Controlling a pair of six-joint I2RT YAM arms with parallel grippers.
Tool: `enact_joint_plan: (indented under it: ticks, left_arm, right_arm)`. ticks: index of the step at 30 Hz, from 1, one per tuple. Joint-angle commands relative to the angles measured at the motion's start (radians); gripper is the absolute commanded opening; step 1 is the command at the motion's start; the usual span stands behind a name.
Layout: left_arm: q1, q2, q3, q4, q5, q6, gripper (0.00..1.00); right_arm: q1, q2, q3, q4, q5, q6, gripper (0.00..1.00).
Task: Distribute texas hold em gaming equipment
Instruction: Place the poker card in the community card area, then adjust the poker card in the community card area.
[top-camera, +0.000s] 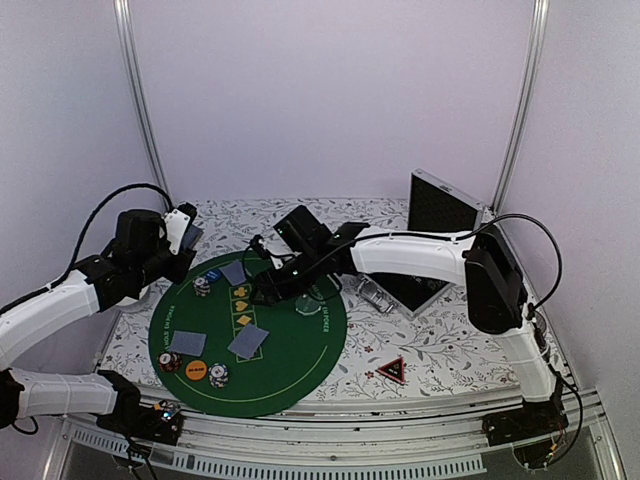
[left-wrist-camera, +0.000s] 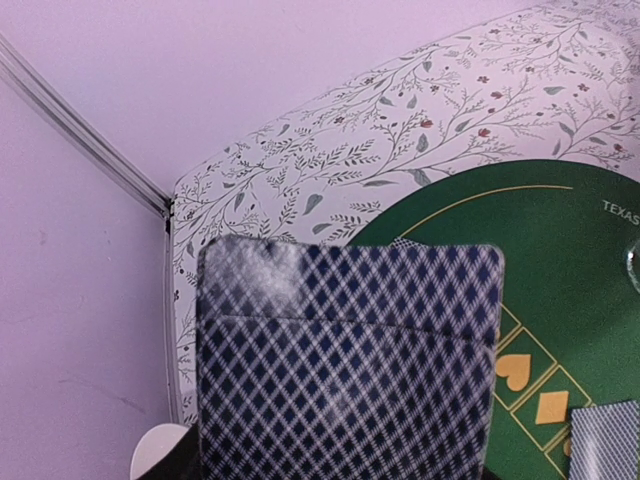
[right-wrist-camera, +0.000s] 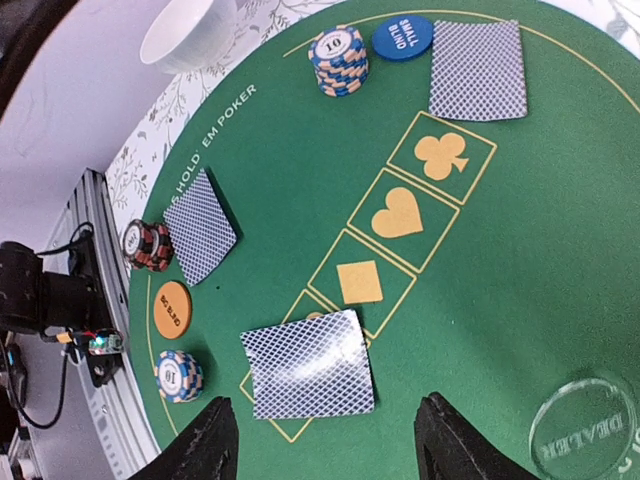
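Over the green mat (top-camera: 290, 375) on a floral cloth (top-camera: 450, 340), the right gripper (right-wrist-camera: 325, 440) hangs open and empty, a face-down card (right-wrist-camera: 308, 365) flat just above it in the wrist frame, long axis across the jaws' gap; the left gripper (top-camera: 182, 232), far left overhead, clasps more playing cards (left-wrist-camera: 345, 360)

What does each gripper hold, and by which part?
The left gripper holds the playing cards by the end nearest its wrist; the right gripper is open and holds nothing.

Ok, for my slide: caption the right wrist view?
Open right gripper over green poker mat with face-down cards, chip stacks, blind discs.
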Motion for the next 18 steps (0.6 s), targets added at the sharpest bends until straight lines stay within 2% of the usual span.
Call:
enact_joint_plan:
  ticks: [1, 4, 9, 15, 18]
  left_arm:
    - [0.014, 0.0, 0.008, 0.028, 0.019, -0.004, 0.5]
    - [0.014, -0.003, 0.007, 0.029, 0.019, -0.004, 0.5]
    - [0.013, -0.004, 0.008, 0.029, 0.027, -0.004, 0.5]
    - [0.014, -0.006, 0.008, 0.028, 0.03, -0.004, 0.5]
    - [0.013, -0.004, 0.009, 0.029, 0.032, -0.003, 0.5]
  right_arm:
    - [-0.006, 0.174, 0.148, -0.113, -0.142, -0.17, 0.61]
    - [-0.012, 0.247, 0.226, -0.155, -0.165, -0.113, 0.56]
    - [-0.013, 0.241, 0.17, -0.167, -0.16, -0.048, 0.5]
    - [-0.005, 0.222, 0.068, -0.174, -0.265, 0.016, 0.33]
    - [0.009, 0.192, 0.019, -0.13, -0.332, 0.048, 0.3]
